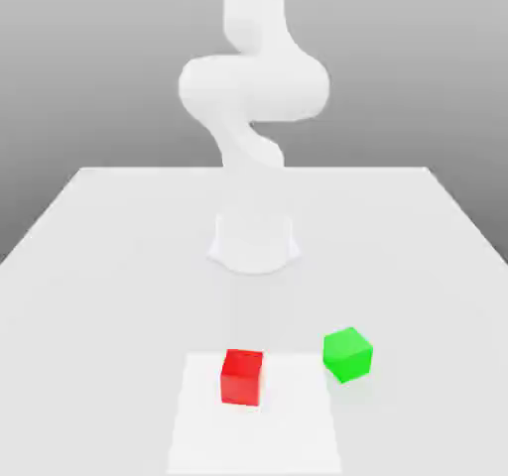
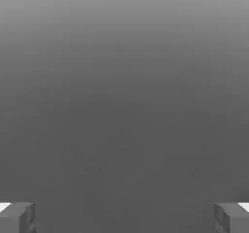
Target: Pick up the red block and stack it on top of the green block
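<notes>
The red block (image 1: 242,376) rests on the white table (image 1: 119,226) near its front edge. The green block (image 1: 347,354) sits just to the exterior view's right of it, slightly farther back, with a small gap between the two. My gripper (image 2: 124,218) is open: its two grey fingertips (image 2: 19,216) stand far apart with nothing between them, against a plain grey background. Neither block is touched.
The white arm (image 1: 253,87) rises from its round base (image 1: 254,241) in the middle of the table, behind both blocks. A paler rectangular patch (image 1: 253,434) lies on the table under the red block.
</notes>
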{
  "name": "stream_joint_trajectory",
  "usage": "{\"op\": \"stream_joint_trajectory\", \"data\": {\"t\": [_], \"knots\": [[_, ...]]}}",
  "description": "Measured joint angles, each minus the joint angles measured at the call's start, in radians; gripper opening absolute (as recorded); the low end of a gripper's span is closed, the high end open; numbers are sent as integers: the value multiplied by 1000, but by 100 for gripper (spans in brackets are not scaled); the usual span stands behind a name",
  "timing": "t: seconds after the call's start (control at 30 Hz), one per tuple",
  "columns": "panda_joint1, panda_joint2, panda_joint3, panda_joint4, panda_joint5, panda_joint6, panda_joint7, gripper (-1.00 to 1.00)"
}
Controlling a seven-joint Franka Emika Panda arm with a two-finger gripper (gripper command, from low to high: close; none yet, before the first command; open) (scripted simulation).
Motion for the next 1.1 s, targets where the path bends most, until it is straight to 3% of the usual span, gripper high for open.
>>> {"op": "stream_joint_trajectory", "data": {"t": [0.4,0.6,0.83,0.87,1.1], "knots": [[27,451,-36,-284,72,276,1,0],[5,674,-33,-429,2,421,78,0],[-9,921,-14,-422,10,625,75,0],[-15,948,-7,-418,14,648,73,-100],[-18,950,-5,-418,10,650,76,-100]]}}
